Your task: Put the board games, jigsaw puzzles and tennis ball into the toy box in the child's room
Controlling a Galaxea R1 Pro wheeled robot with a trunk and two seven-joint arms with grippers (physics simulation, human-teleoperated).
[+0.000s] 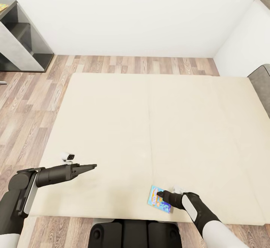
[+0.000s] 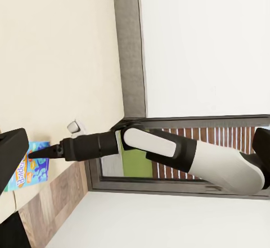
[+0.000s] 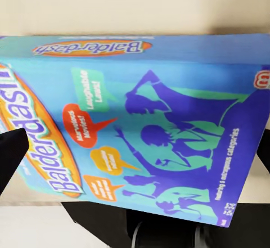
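A blue board game (image 1: 157, 199) lies flat on the cream mattress of the bed (image 1: 150, 128), close to its near edge. My right gripper (image 1: 162, 194) is right over this box, open, with one finger (image 3: 11, 155) at each side of the cover. The blue board game (image 3: 140, 124) reads "Balderdash" in the right wrist view. From the left wrist view, the right gripper (image 2: 40, 153) reaches over the middle of the blue board game (image 2: 31, 172). My left gripper (image 1: 92, 166) hovers over the mattress further left, fingers (image 2: 11, 152) apart and empty.
The dark grey low section of the table (image 1: 22, 42) stands at the far left, with something colourful (image 1: 3, 6) on its top. The bed's grey padded frame (image 1: 261, 87) rises at the right. Wood-plank floor (image 1: 30, 102) runs left of the bed. A dark-framed window (image 2: 169, 189) is behind.
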